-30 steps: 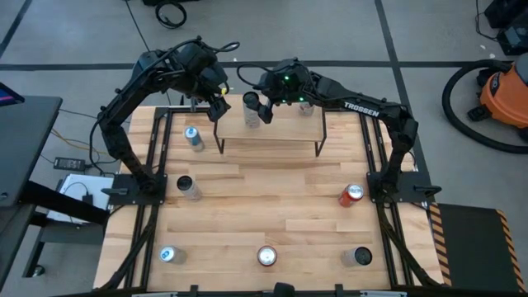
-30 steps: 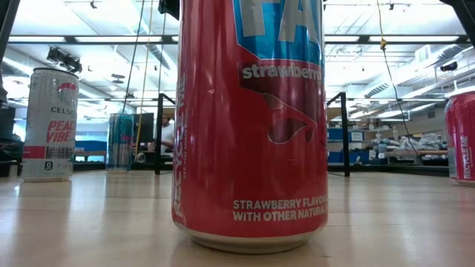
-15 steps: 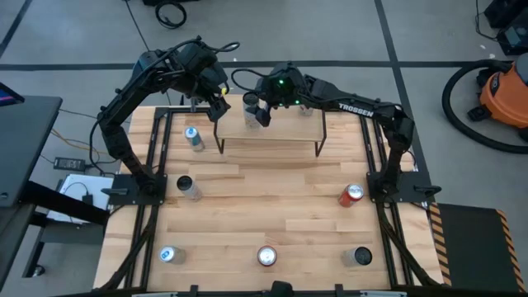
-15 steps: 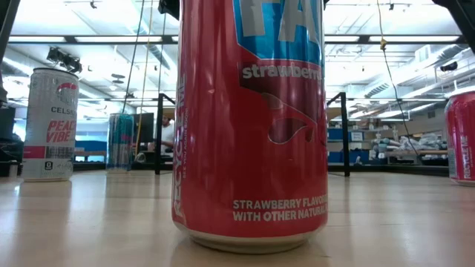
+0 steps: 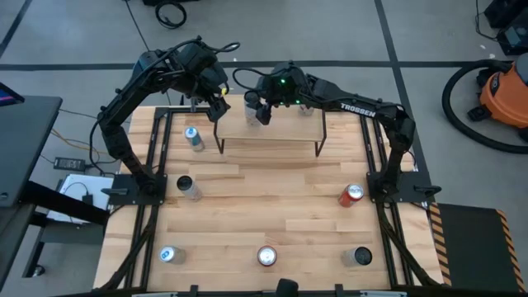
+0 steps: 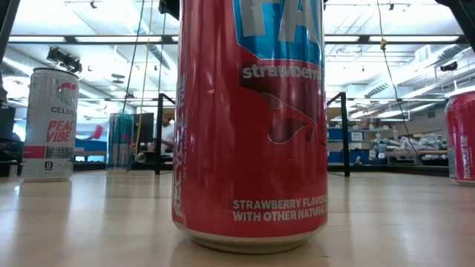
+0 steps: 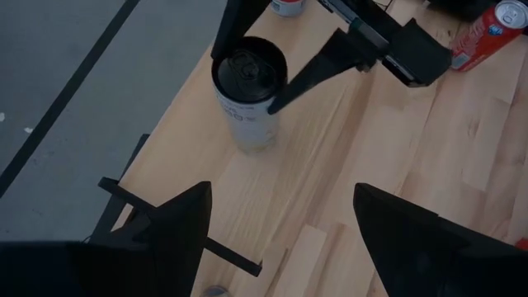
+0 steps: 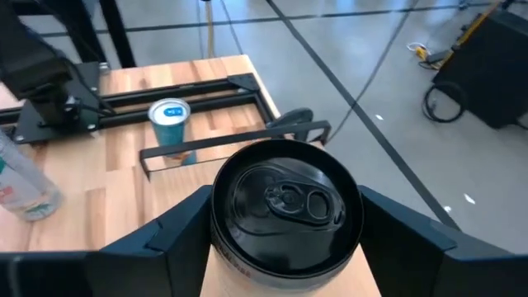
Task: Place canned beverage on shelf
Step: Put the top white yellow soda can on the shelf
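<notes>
Can standing on the shelf's left end, right gripper straddling it.
Left to right: left gripper hovers by the shelf's left edge, fingers apart and empty. Just beside it, the black-topped can stands upright on the board. The right gripper has a finger on each side of it; whether they press the wall or stand just clear, I cannot tell. Judgement: rigid thin metal cylinder, smooth and likely slippery, dents if squeezed hard; weight unknown. Best hold is mid-body across the diameter, keeping it vertical.
</notes>
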`<action>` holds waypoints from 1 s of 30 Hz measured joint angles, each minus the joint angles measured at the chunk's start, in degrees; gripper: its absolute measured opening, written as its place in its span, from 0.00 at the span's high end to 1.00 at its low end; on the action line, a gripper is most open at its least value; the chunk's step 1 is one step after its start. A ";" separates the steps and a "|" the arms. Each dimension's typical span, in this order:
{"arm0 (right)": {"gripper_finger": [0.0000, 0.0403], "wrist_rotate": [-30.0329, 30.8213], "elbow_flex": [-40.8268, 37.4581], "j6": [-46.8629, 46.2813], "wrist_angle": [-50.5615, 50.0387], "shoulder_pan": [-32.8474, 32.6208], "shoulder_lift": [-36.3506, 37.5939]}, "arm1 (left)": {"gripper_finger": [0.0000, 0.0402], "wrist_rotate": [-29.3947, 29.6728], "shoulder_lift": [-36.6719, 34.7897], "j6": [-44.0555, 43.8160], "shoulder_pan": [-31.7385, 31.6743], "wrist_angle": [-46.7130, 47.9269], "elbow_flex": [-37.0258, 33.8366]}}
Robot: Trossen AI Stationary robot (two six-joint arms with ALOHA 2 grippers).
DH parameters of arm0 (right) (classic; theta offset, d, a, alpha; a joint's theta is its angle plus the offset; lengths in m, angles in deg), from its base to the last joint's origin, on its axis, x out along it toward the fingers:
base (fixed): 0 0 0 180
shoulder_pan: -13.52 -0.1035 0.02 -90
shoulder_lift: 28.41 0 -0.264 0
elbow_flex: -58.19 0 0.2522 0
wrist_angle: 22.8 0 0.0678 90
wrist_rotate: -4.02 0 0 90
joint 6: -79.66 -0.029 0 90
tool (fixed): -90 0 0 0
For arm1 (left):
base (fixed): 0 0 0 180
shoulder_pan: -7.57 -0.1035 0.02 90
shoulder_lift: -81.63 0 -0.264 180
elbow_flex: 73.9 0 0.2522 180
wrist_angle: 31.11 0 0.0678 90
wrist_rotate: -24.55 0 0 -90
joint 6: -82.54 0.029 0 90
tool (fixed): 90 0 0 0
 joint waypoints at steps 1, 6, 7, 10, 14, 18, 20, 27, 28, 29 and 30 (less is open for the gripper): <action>0.34 0.78 0.02 -0.13 -0.24 0.00 0.02 | 0.26 0.00 0.00 0.00 0.00 0.04 0.00; 0.34 2.98 0.09 -2.17 -1.86 -0.07 0.61 | 0.26 0.00 0.00 0.02 0.00 0.74 0.00; 0.34 2.96 0.09 -2.51 -2.30 -0.07 1.00 | 0.26 0.00 0.00 0.02 0.02 1.03 0.00; 0.33 4.45 -0.09 -3.66 -4.85 -0.07 2.53 | 0.26 0.00 0.00 0.03 0.00 1.62 0.00; 0.33 6.99 -0.13 -3.72 -6.53 0.04 4.45 | 0.26 0.00 0.00 0.04 0.00 2.06 0.00; 0.33 7.93 -0.13 -4.19 -7.39 0.58 5.89 | 0.26 0.00 0.00 0.04 0.00 2.08 0.00; 0.33 7.94 -0.13 -4.41 -7.98 1.07 6.41 | 0.26 0.00 0.00 0.04 0.00 2.10 0.00; 0.34 9.11 -0.11 -4.85 -12.17 2.73 8.66 | 0.26 0.00 0.00 0.07 -0.03 2.87 0.00; 0.33 9.11 -0.11 -4.86 -12.70 2.95 9.03 | 0.26 0.01 0.00 0.08 -0.04 2.88 0.00; 0.33 9.11 -0.11 -4.89 -12.92 3.09 9.43 | 0.26 0.01 0.00 0.08 -0.04 2.89 0.00; 0.33 9.11 -0.11 -4.87 -12.92 3.14 9.89 | 0.26 0.02 0.00 0.09 -0.04 2.91 0.00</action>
